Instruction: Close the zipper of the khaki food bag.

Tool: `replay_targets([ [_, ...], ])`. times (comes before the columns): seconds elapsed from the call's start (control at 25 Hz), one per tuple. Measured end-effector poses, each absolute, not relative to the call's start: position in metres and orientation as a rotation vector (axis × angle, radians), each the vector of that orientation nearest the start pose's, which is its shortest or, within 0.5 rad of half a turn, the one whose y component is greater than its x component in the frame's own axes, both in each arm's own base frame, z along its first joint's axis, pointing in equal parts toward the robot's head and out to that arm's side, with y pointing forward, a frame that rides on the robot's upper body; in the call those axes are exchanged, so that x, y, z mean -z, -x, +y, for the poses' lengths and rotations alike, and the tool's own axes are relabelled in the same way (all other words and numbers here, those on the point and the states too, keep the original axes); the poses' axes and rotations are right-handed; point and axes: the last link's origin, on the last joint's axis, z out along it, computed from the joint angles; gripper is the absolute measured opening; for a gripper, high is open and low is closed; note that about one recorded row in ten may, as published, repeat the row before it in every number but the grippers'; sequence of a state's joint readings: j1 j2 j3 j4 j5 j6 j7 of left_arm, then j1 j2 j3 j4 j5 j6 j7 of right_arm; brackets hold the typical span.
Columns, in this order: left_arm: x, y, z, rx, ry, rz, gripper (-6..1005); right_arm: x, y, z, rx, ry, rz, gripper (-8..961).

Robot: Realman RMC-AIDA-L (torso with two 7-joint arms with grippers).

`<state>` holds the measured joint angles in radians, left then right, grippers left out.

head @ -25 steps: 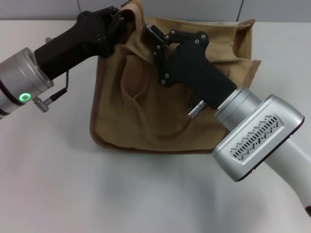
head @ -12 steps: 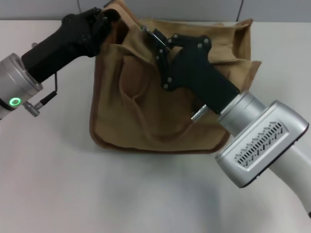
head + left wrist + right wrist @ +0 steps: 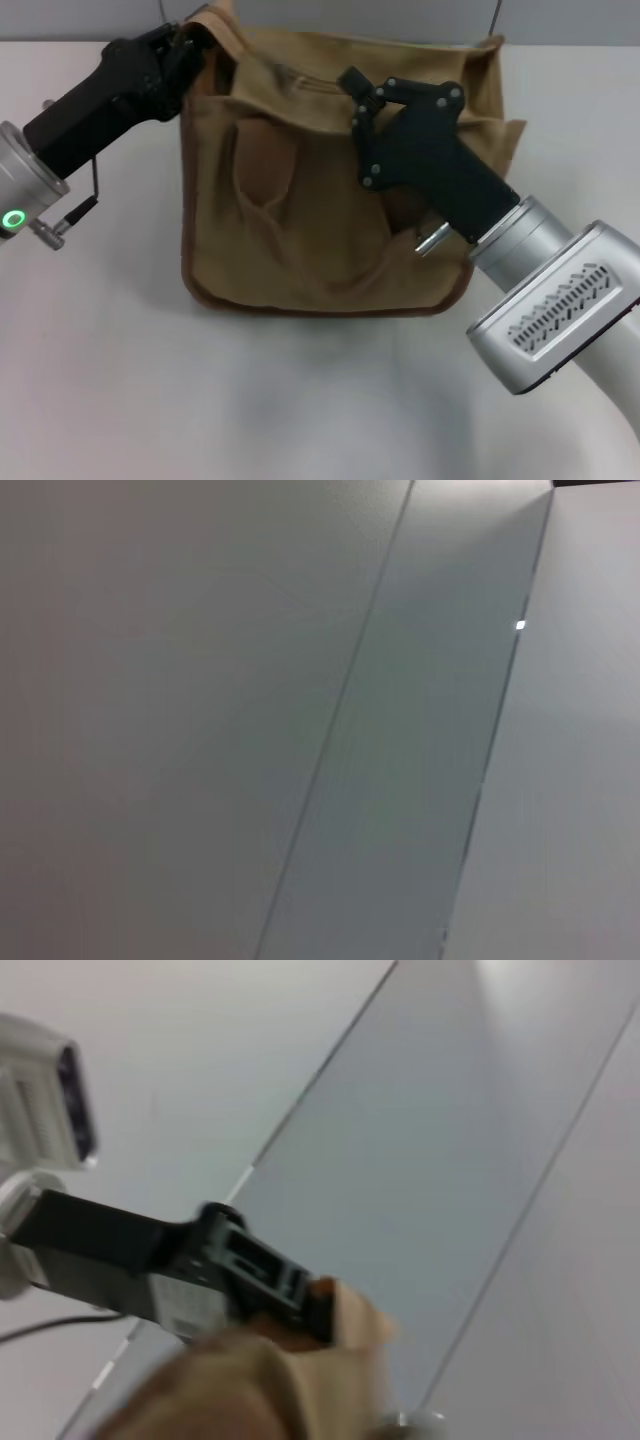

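The khaki food bag (image 3: 300,230) lies on the white table with its top panel facing away from me. My left gripper (image 3: 188,45) is shut on the bag's far left top corner. The right wrist view shows that same left gripper (image 3: 305,1300) clamped on the tan fabric (image 3: 250,1390). The zipper (image 3: 298,75) runs along the top panel. My right gripper (image 3: 350,80) sits on that line, shut, and the pull tab lies just left of its fingertips. To the left of the right gripper the zipper line looks joined.
The table (image 3: 120,380) stretches bare in front of the bag and to its left. A fabric handle (image 3: 262,165) lies folded on the bag's front. Grey wall panels (image 3: 300,730) stand behind the table.
The left gripper has drawn the bag's corner to the left and the fabric is stretched flatter. The right gripper has slid to the right along the zipper line.
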<state>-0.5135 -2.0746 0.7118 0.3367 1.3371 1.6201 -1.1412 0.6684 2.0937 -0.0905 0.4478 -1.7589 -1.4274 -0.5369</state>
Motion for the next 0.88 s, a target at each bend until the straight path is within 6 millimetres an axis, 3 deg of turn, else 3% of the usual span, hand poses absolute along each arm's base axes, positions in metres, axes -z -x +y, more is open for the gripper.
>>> replay_targets([
  [0.4, -0.022, 0.256, 0.328, 1.404, 2.129, -0.626, 37, 0.089, -0.197, 0.309, -0.841, 1.917, -0.196, 0],
  [0.56, -0.018, 0.250, 0.328, 1.419, 2.151, -0.617, 37, 0.089, -0.191, 0.308, -0.901, 1.914, -0.158, 15],
  [0.88, -0.016, 0.233, 0.331, 1.490, 2.193, -0.572, 38, 0.095, -0.160, 0.294, -1.070, 1.911, -0.161, 45],
])
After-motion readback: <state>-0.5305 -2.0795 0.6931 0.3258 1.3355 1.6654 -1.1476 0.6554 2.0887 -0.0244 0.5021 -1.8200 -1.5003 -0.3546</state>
